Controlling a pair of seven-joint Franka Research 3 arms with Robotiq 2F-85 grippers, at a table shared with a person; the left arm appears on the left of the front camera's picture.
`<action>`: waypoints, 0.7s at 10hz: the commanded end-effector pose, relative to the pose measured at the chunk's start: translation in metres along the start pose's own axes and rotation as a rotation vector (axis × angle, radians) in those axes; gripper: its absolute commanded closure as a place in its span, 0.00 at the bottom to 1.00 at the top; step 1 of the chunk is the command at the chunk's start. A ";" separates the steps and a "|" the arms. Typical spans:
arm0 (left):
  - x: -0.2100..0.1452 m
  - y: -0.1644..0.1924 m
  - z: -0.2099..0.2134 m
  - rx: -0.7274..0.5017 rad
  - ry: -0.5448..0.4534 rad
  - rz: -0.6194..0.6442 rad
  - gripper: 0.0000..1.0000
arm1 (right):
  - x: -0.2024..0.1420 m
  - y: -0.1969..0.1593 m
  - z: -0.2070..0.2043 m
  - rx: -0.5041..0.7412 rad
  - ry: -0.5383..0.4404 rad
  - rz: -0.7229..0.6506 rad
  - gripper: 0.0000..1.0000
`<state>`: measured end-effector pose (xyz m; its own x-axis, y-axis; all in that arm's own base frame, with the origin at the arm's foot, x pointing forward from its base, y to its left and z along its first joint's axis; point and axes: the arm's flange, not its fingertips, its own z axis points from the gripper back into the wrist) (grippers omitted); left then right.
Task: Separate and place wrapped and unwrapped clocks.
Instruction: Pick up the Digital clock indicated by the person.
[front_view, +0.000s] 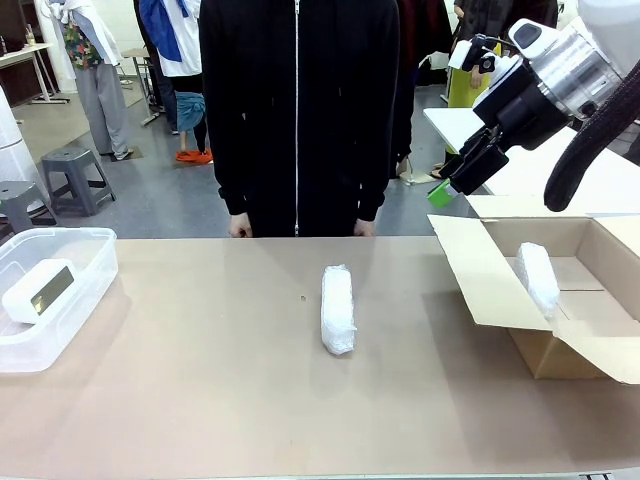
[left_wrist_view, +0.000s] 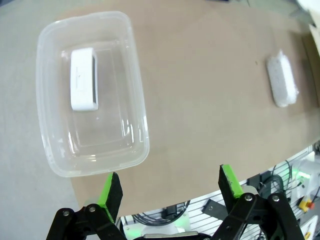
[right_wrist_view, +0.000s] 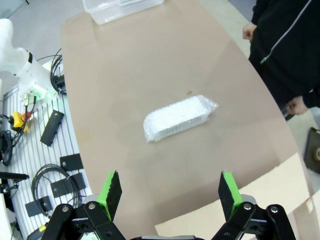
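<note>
Front view: your right gripper (front_view: 447, 187) hangs spread and empty; left gripper (left_wrist_view: 170, 189) likewise; one wrapped clock (front_view: 338, 310) lies at the table (front_view: 200, 400) centre.

No legible text, labels, brands or numbers anywhere. The bare clock (front_view: 37, 291) has a blank-looking screen in the front view (too small and glary to read). In the left wrist view there is a faint mark on its white casing (left_wrist_view: 83, 79), too small to make out.
</note>
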<state>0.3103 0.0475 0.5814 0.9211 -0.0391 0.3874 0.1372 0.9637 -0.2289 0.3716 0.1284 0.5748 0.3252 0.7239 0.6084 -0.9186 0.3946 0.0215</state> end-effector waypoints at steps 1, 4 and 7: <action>-0.001 -0.034 0.006 -0.082 -0.005 -0.286 0.00 | 0.002 -0.002 0.000 0.020 -0.014 0.002 0.00; -0.021 -0.071 0.016 -0.238 -0.042 -0.642 0.00 | 0.002 -0.002 0.000 0.020 -0.014 0.002 0.00; -0.021 -0.098 0.001 -0.273 -0.097 -0.946 0.00 | 0.002 -0.002 0.000 0.020 -0.014 0.002 0.00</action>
<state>0.2667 -0.0476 0.6089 0.4281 -0.7123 0.5562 0.8570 0.5154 0.0005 0.3716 0.1284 0.5748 0.3252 0.7240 0.6083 -0.9186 0.3946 0.0215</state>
